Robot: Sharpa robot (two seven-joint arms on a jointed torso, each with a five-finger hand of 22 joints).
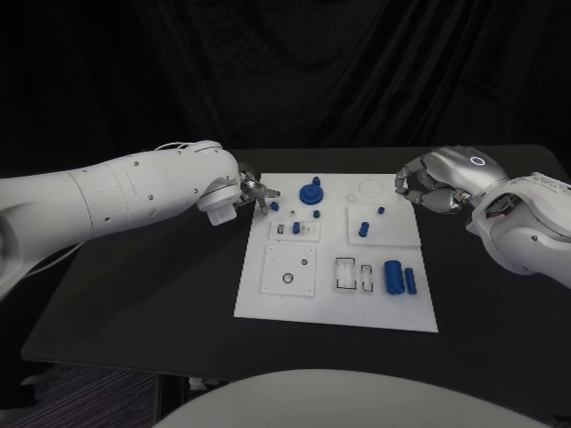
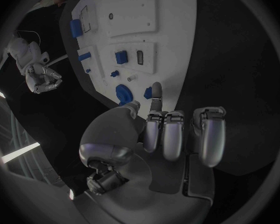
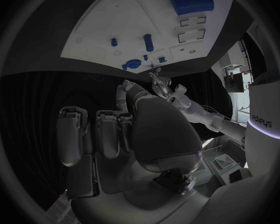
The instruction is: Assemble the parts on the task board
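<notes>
The white task board (image 1: 305,299) lies in the middle of the black table. Blue parts sit on it: a round knob (image 1: 311,192) near the far edge, small pegs (image 1: 317,214) below it, and a large cylinder (image 1: 393,276) towards the near right. My left hand (image 1: 251,194) hovers at the board's far left edge. One finger (image 2: 155,92) reaches out beside a small blue part (image 2: 147,92), while the thumb points at the round knob (image 2: 123,93); nothing is held. My right hand (image 1: 427,189) hangs by the far right corner, fingers (image 3: 109,134) curled in on nothing.
Rectangular slots (image 1: 346,273) and a round hole (image 1: 288,278) open in the board's near half. A thin blue bar (image 1: 412,282) lies beside the large cylinder. Bare black table (image 1: 144,294) surrounds the board on all sides.
</notes>
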